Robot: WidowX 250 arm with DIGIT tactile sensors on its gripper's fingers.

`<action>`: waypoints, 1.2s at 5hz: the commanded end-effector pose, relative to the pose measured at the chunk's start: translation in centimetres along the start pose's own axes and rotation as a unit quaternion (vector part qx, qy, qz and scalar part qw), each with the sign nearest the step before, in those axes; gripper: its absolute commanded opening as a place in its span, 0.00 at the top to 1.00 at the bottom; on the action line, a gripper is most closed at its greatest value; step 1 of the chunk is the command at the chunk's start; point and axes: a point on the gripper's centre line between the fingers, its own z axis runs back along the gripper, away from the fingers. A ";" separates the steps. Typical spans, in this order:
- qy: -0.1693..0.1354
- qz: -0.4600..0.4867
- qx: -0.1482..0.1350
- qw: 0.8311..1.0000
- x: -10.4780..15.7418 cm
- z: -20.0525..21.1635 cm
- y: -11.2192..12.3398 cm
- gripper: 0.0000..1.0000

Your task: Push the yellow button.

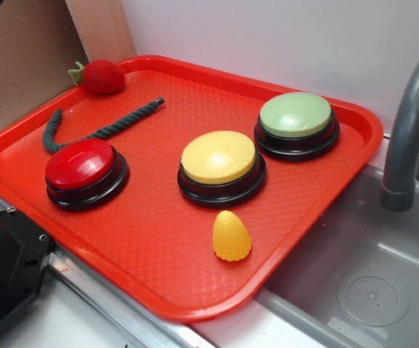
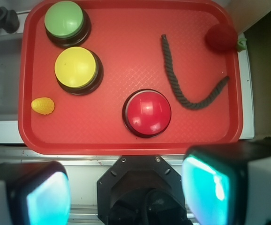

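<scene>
Gripper (image 2: 126,192) fingers (image 2: 222,187) fill the bottom corners of the wrist view, spread wide apart with nothing between them, so the gripper is released and holds nothing; it hangs over the bench edge, short of the red tray (image 2: 126,140) and clear of everything on it. Nearest to it on the tray sits the red button (image 2: 146,113), on a black base, close to the tray's near rim. Beyond that button a dark green rope (image 2: 182,89) lies in a loose curve, one end pointing toward the far rim and the other toward the side rim, touching none of the buttons in the wrist view. A red strawberry toy (image 2: 221,37) rests in the far corner by the rope. On the other side of the tray the yellow button (image 2: 76,68) stands upright on its black base, well apart from the red button and just beside the green button (image 2: 64,19), which sits in the far corner. A small yellow corn toy (image 2: 42,106) lies on the tray near the yellow button, apart from it, close to the side rim. Past that rim the exterior view shows a grey sink basin (image 1: 362,283) with a grey faucet (image 1: 409,130) curving over it.
</scene>
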 end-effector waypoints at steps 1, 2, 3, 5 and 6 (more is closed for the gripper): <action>0.000 0.000 0.000 1.000 0.0 0.0 0.0 0.00; -0.018 -0.124 -0.019 0.992 4.4 -5.3 -4.9 0.00; -0.068 -0.209 -0.016 0.975 8.6 -8.4 -8.7 0.00; -0.067 -0.218 -0.021 0.973 12.2 -14.5 -9.2 0.00; -0.045 -0.218 -0.018 0.975 12.4 -16.4 -8.7 0.00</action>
